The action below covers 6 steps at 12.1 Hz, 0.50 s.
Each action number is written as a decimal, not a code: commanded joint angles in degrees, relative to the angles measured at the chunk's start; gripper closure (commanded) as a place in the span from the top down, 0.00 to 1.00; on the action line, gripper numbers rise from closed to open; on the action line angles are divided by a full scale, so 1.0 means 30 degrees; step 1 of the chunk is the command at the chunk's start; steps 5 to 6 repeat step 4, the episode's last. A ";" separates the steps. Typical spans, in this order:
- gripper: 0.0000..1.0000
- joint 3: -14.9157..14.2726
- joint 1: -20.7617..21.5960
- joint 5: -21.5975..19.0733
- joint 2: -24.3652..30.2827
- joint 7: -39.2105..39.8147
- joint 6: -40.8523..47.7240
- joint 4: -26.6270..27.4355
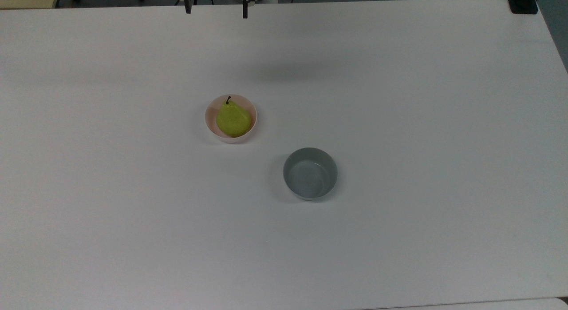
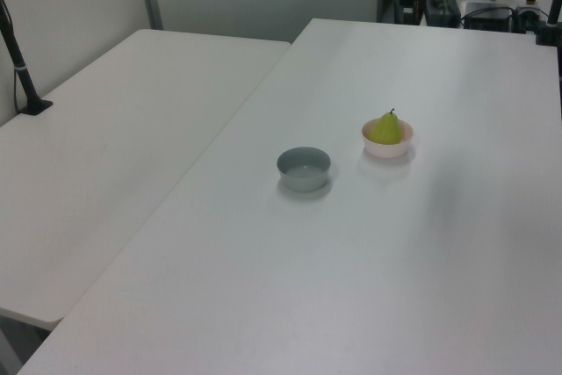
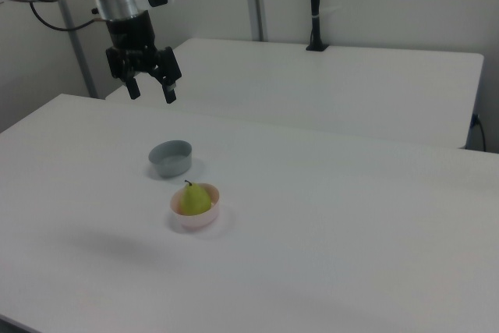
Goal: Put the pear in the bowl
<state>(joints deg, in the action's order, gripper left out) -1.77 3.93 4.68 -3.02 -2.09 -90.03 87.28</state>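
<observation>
The pear (image 1: 233, 119) sits inside the pale pink bowl (image 1: 209, 122), its dark stem pointing toward the top view's upper edge. In the right view the pear (image 3: 195, 200) stands roughly upright in the bowl (image 3: 204, 217), rising above the rim. In the left view the pear (image 2: 385, 129) again shows above the rim of the bowl (image 2: 386, 149).

The grey bowl (image 1: 310, 173) stands on the white desk (image 1: 399, 123), apart from the pink bowl, toward the top view's lower right. Its inside holds nothing. In the right view the grey bowl (image 3: 171, 157) lies behind the pink one, a little toward the right view's left; in the left view the grey bowl (image 2: 304, 168) is toward the left view's left of the pink bowl.

The tool (image 3: 150, 90) hangs high above the desk, well clear of both bowls, fingers spread wide and holding nothing. In the top view its two fingertips show at the upper edge, the tool (image 1: 216, 10) being well apart from the pear.

A second white desk (image 2: 105, 147) adjoins the first along the left view's left, with a black post (image 2: 18, 59) standing on it.
</observation>
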 commanded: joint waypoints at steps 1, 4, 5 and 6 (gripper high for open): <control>1.00 -0.0141 0.0182 -0.0271 0.0393 -0.0416 0.0216 0.0555; 1.00 -0.0112 0.0153 -0.0271 0.0392 -0.0445 0.0245 0.0526; 1.00 -0.0112 0.0153 -0.0271 0.0392 -0.0445 0.0245 0.0526; 1.00 -0.0112 0.0153 -0.0271 0.0392 -0.0445 0.0245 0.0526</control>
